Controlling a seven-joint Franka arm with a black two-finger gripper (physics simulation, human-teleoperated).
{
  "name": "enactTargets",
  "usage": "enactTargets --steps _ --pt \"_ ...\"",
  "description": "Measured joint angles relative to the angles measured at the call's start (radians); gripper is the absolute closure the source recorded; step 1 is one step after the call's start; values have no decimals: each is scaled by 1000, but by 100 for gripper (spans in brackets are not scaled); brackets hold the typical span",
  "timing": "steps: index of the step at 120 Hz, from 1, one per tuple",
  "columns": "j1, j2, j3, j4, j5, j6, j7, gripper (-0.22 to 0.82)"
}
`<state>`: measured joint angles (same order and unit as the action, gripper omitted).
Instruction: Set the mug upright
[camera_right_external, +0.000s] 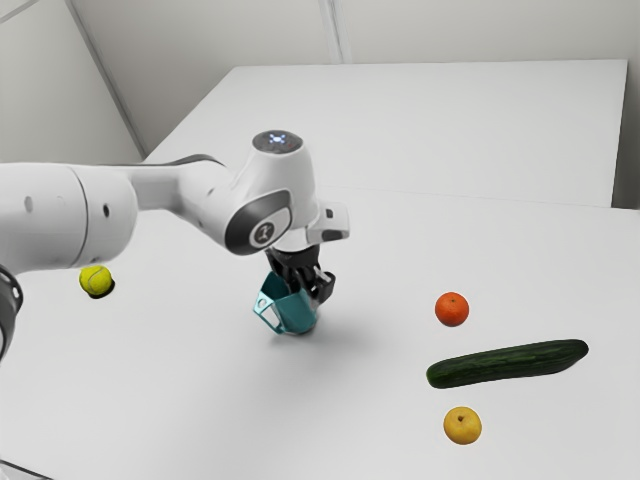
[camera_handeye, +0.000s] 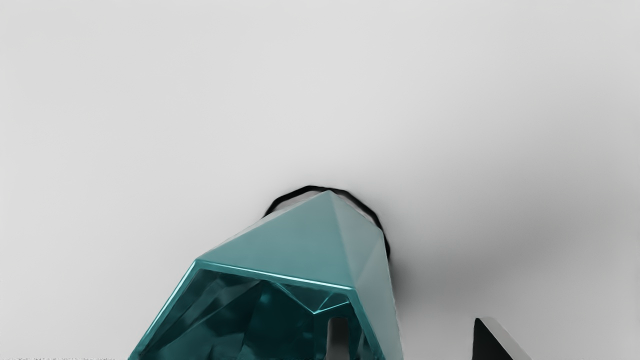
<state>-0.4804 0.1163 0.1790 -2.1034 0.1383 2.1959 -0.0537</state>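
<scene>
Mug (camera_right_external: 292, 312), teal, leans mouth-up, well in from the table's (camera_right_external: 380, 410) far edge, seemingly short of upright, levelling left to finish; pincer (camera_handeye: 410, 320), jaws parted astride its wall, grips nothing.

The mug (camera_right_external: 298, 314) is teal, darker inside, with a faceted pattern, the cucumber (camera_right_external: 508, 363) dark green, the orange (camera_right_external: 452, 309) reddish, the round fruit (camera_right_external: 462, 426) golden yellow, the tennis ball (camera_right_external: 96, 279) yellow-green, the table (camera_right_external: 400, 240) pale grey, the arm (camera_right_external: 90, 215) white and black, the gripper (camera_right_external: 310, 292) black
</scene>
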Motion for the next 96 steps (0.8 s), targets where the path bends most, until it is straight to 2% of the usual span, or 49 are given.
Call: enactTargets --steps 15,27,34,37,46,52,74,96 --pt "-4 -50 -5 3 -4 -18 -15 20" --pt "-3 -70 -6 22 -10 -35 -24 13" --pt "3 -59 -7 76 -18 -56 -18 10" --pt "14 -52 -14 103 -29 -67 -12 8" --pt "139 -46 -116 154 -74 -93 22 6" --pt "188 -57 -142 184 -94 -112 47 5" --pt "247 -25 -153 459 -114 -283 136 2" --pt "254 3 -154 577 -123 -422 215 1"
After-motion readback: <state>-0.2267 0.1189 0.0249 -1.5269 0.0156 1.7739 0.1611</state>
